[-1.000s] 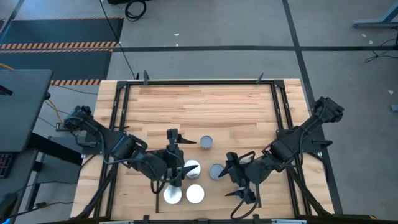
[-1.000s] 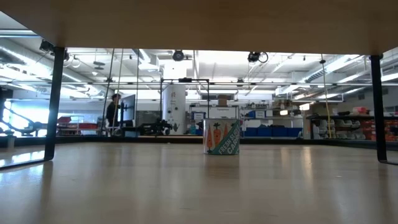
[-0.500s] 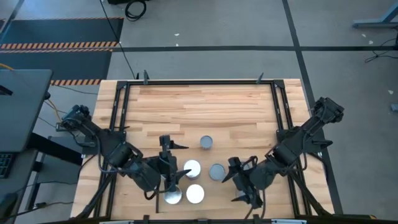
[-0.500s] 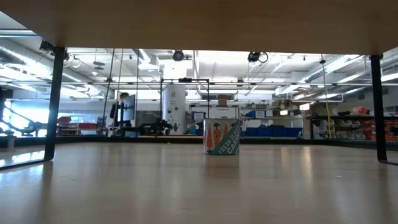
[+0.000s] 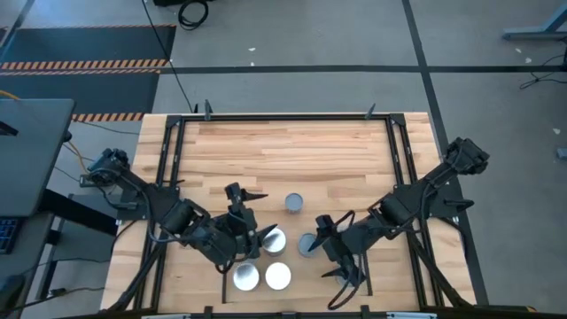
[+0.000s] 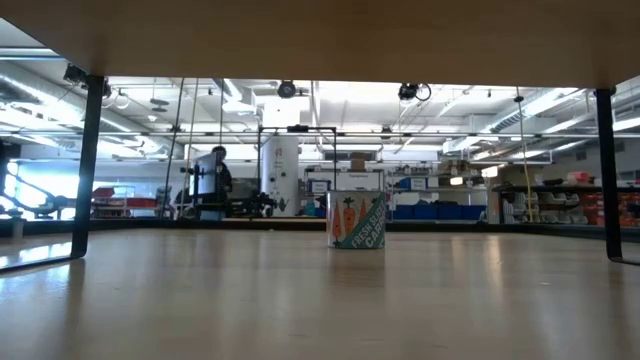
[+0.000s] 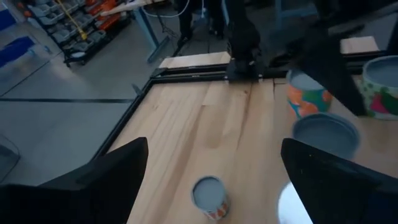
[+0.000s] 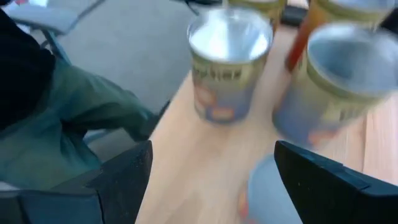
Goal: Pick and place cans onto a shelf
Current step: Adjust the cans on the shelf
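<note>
1. landmark: the grey-topped can (image 5: 293, 204) standing alone near the middle of the wooden tabletop (image 5: 283, 146). the other cans in the high view sit on the side of it toward the table's front edge.
2. the cluster: a white-topped can (image 5: 273, 239) just left-front of the landmark, a grey-topped can (image 5: 309, 245) just right-front of it, and two more white tops, the front-left can (image 5: 245, 277) and the front-right can (image 5: 278, 276), side by side farthest to the front. all stand upright, so their long axes run straight up.
3. the can with a carrot label (image 6: 357, 221) standing alone in the low view is the landmark itself, on the tabletop.
4. the left gripper (image 5: 251, 237) hangs left-front of the landmark, its fingers spread apart and holding nothing; the nearest white-topped can lies right at its tips, partly under them.
5. the right gripper (image 5: 334, 252) hangs right-front of the landmark, jaws wide and empty; the right-front grey can lies just beside its tips, toward the landmark.
6. each arm reaches in from its own rear corner, elbow out, wrist angled toward the cluster.
7. judgement: either arm is about equally close to its own can; a grasp would need the open fingers lowered to straddle the can's round side.
</note>
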Tool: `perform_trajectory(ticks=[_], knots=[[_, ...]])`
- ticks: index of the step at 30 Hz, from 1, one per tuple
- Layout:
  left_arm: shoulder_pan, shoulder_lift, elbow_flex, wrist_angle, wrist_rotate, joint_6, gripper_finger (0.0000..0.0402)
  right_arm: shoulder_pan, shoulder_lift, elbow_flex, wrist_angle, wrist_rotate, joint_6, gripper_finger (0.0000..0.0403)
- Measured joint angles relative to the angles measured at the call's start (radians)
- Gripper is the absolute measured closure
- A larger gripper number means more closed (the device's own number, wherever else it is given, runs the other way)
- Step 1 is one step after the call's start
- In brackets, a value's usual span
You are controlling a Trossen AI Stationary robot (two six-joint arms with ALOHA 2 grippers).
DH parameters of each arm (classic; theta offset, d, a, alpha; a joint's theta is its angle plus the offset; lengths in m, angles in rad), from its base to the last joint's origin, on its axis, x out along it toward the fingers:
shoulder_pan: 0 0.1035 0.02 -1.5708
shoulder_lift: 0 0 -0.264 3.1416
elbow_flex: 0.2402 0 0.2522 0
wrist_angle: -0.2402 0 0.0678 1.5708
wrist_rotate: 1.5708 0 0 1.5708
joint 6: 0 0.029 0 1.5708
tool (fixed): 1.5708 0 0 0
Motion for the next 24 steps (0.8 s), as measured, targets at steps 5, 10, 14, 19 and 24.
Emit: perform_trajectory(ticks=[5, 10, 14, 19, 24], knots=[[0.032, 0.0, 0.0, 0.007, -0.001, 0.003, 0.0027, -0.042, 0.054, -0.001, -0.007, -0.017, -0.038, 0.0057], [0.05, -0.017, 0.001, 0.051, 0.005, 0.047, 0.0027, -0.068, 0.074, 0.0, -0.054, -0.059, 0.019, 0.0057], [0.051, -0.036, 0.001, 0.075, 0.013, 0.077, 0.0027, -0.067, 0.063, 0.0, -0.078, -0.058, 0.044, 0.0057], [0.042, -0.05, 0.001, 0.119, -0.001, 0.132, 0.0027, -0.067, 0.062, 0.0, -0.079, -0.062, 0.045, 0.0057], [0.038, -0.049, 0.001, 0.137, 0.029, 0.174, 0.0027, -0.073, 0.043, -0.001, -0.071, -0.068, 0.01, 0.0057]])
